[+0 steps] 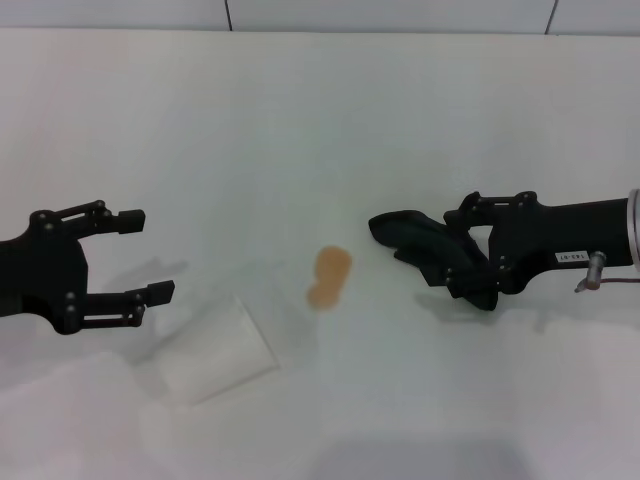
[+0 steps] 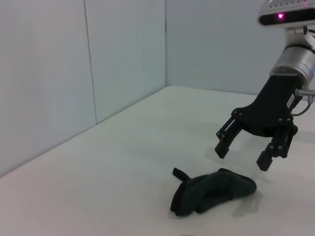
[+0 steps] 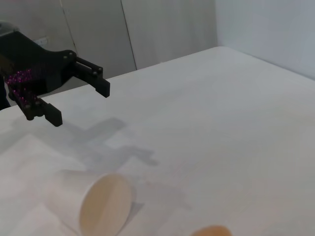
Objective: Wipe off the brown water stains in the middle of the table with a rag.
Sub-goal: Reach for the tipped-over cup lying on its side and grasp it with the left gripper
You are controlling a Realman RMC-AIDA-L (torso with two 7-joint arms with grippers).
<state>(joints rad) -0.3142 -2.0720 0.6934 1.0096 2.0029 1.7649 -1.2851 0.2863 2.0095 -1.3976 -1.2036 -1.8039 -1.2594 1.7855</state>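
Note:
The brown water stain is a small orange-brown blotch in the middle of the white table; its edge also shows in the right wrist view. The black rag lies crumpled on the table to the right of the stain, and shows in the left wrist view. My right gripper is open and hovers just above the rag's right part, apart from it in the left wrist view. My left gripper is open and empty at the far left, and also shows in the right wrist view.
A white cup lies on its side to the lower left of the stain, close to my left gripper; its brownish open mouth faces the right wrist view. Grey wall panels stand beyond the table's far edge.

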